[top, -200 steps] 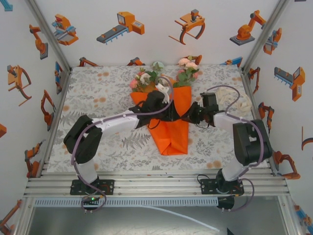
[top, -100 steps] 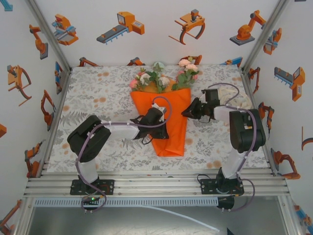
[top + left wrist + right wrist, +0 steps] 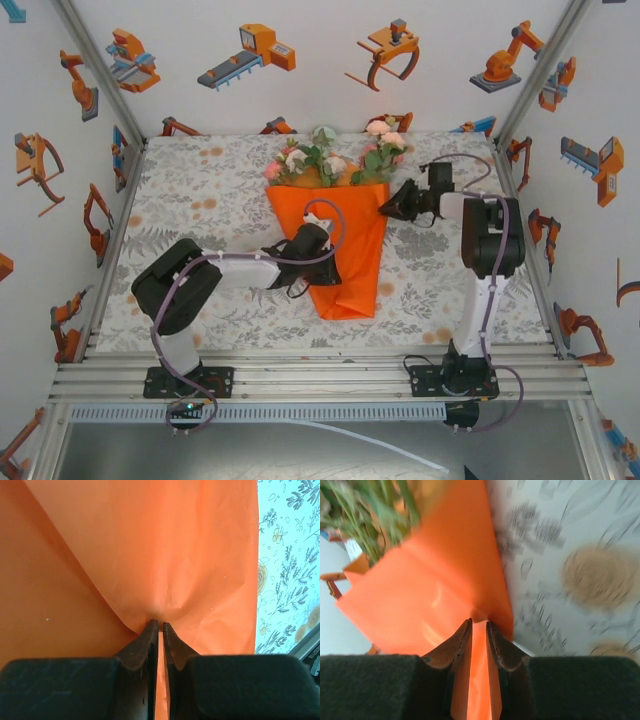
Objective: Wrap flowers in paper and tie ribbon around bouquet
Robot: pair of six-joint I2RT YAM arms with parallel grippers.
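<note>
Top external view: the flower-print tabletop (image 3: 200,200) was seen carrying the orange paper (image 3: 352,235), folded into a cone at its middle with the point toward the arms. The flowers (image 3: 325,160) were held in the cone's far mouth. A crease low on the paper's left side was pinched by the left fingers (image 3: 151,632), nearly pressed together; its upper right edge was close by the moving right fingers (image 3: 464,636), still part open.

The floral-clothed table (image 3: 200,200) carries the bouquet (image 3: 362,245) lying near its middle.
</note>
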